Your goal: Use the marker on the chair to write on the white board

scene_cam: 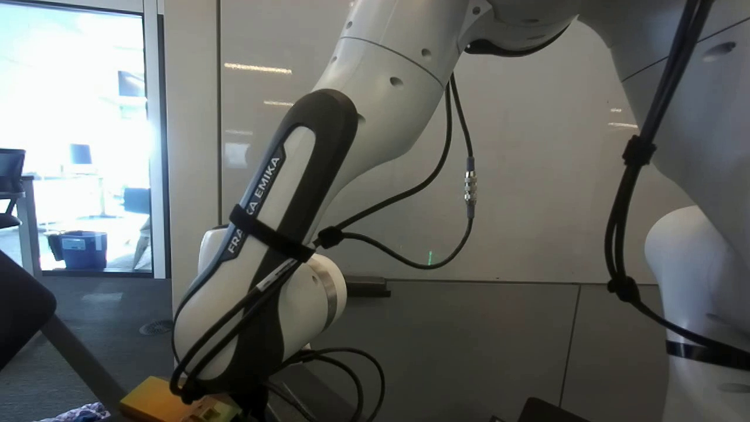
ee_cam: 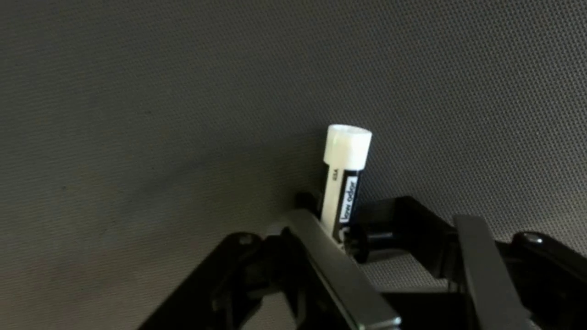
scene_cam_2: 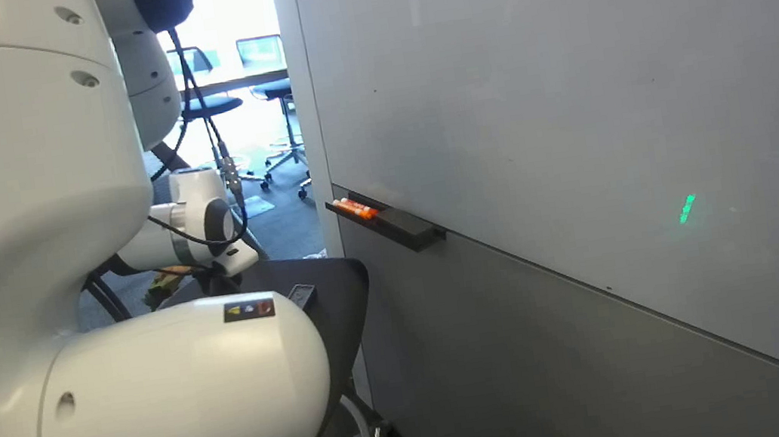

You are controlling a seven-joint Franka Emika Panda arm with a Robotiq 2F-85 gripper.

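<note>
The marker [ee_cam: 347,151] shows in the wrist view with a white end and a black-and-white "low odor" label. My gripper [ee_cam: 336,224] is closing on it, one fingertip on each side; the marker's lower part is hidden behind the fingers. I cannot tell whether the marker touches the chair. The chair's dark mesh [ee_cam: 183,114] fills the wrist view behind it. In an exterior view the dark chair [scene_cam_2: 338,287] stands beside the wall, with my gripper [scene_cam_2: 215,282] low over it, partly hidden. The white board [scene_cam: 539,176] shows in both exterior views [scene_cam_2: 530,77].
A dark tray ledge [scene_cam_2: 392,236] on the board holds orange markers [scene_cam_2: 355,209] and a dark block. A small grey object [scene_cam_2: 303,295] lies on the chair. A yellow-orange block [scene_cam: 153,398] is near the wrist. Cables [scene_cam: 363,375] hang from the arm. A green mark [scene_cam_2: 687,209] shows on the board.
</note>
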